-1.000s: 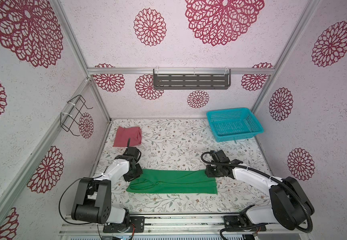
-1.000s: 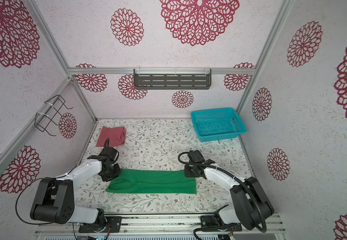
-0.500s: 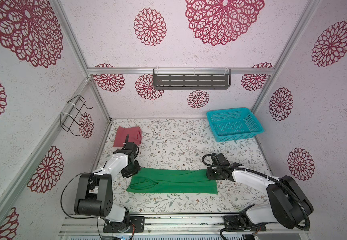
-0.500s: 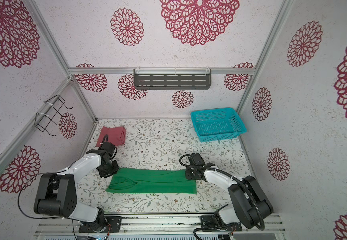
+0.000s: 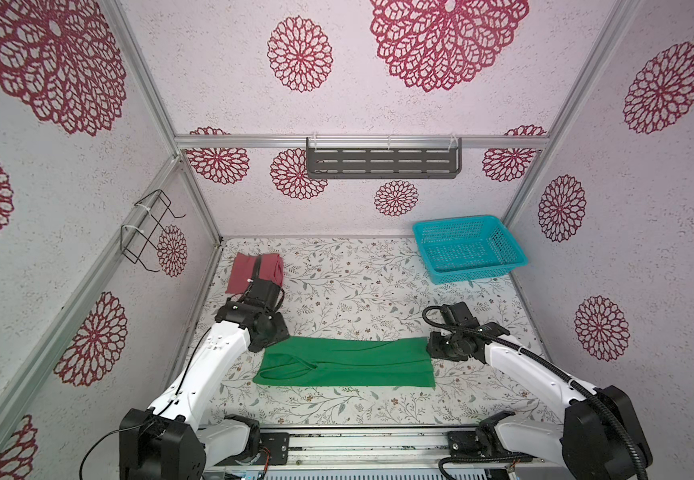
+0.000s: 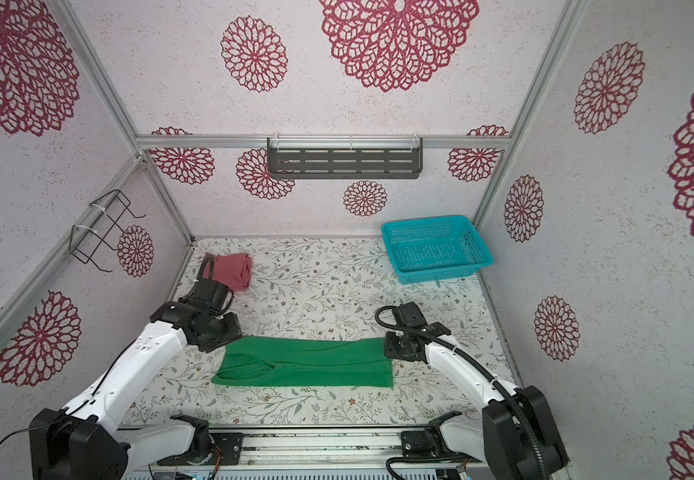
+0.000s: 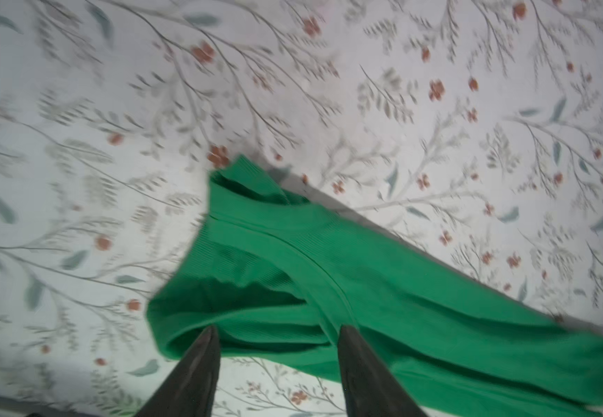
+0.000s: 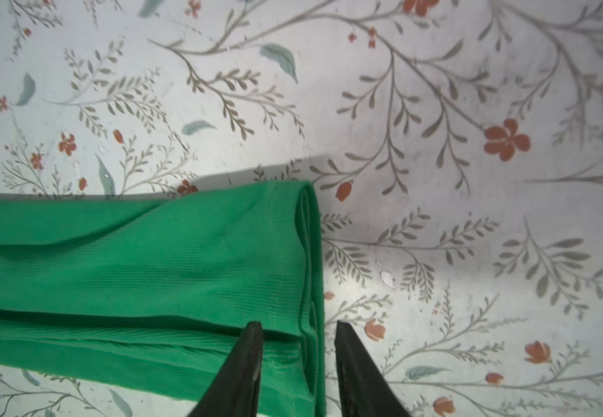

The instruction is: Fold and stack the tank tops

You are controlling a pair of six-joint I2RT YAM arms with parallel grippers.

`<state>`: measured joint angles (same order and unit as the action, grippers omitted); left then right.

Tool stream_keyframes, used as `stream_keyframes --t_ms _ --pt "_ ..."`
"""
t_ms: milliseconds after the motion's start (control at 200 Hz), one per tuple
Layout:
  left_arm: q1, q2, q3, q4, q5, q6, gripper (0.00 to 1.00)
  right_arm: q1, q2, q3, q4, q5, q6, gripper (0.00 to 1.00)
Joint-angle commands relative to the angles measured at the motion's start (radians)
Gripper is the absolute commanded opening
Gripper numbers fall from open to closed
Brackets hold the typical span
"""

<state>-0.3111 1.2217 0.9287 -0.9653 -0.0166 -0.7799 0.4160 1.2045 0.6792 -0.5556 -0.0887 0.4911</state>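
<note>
The green tank top [image 5: 345, 362] [image 6: 305, 362] lies in a long folded strip across the front of the table. My left gripper [image 7: 278, 330] [image 5: 275, 337] is open at its strap end [image 7: 256, 231], and the cloth lies loose well below the fingertips. My right gripper [image 8: 297, 325] [image 5: 436, 351] is open and straddles the hem edge [image 8: 310, 252]: one finger over the cloth, the other over bare table. The pink-red tank top [image 5: 253, 270] [image 6: 235, 269] sits folded at the back left, partly hidden by the left arm.
A turquoise mesh basket [image 5: 478, 272] [image 6: 440, 272] stands at the back right corner. A dark slotted shelf [image 5: 382, 164] hangs on the back wall and a wire rack [image 5: 150, 228] on the left wall. The floral table [image 5: 357, 299] shows bare between the garments.
My left gripper has opened and let go of the green top's strap end, which now lies on the table. The right gripper shifted slightly to the right at the hem.
</note>
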Motion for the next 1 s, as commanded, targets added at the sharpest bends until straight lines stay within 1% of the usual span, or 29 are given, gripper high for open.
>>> stream_keyframes --t_ms 0,120,280,385,631,746,796,866,996 --pt "-0.081 0.027 -0.081 0.141 0.165 -0.162 0.55 0.0 -0.001 -0.003 -0.054 -0.072 0.006 0.37" --pt "-0.154 0.058 -0.112 0.225 0.179 -0.241 0.55 0.001 0.001 -0.018 -0.053 -0.099 0.004 0.37" --pt "-0.206 0.092 -0.131 0.283 0.214 -0.306 0.57 0.0 -0.005 -0.042 -0.052 -0.114 0.012 0.37" --pt "-0.228 0.114 -0.153 0.284 0.225 -0.323 0.59 0.0 -0.014 -0.059 -0.043 -0.115 0.018 0.37" --pt "-0.247 0.142 -0.173 0.259 0.207 -0.323 0.6 0.002 -0.014 -0.087 -0.015 -0.127 0.027 0.37" --pt "-0.25 0.168 -0.182 0.308 0.217 -0.33 0.54 0.005 -0.008 -0.095 0.006 -0.138 0.039 0.37" --pt "-0.251 0.181 -0.175 0.319 0.217 -0.328 0.49 0.008 -0.008 -0.098 0.011 -0.14 0.045 0.37" --pt "-0.251 0.195 -0.163 0.317 0.209 -0.322 0.39 0.01 -0.008 -0.099 0.012 -0.136 0.047 0.36" --pt "-0.252 0.2 -0.145 0.301 0.2 -0.312 0.28 0.012 -0.01 -0.085 0.001 -0.125 0.043 0.29"
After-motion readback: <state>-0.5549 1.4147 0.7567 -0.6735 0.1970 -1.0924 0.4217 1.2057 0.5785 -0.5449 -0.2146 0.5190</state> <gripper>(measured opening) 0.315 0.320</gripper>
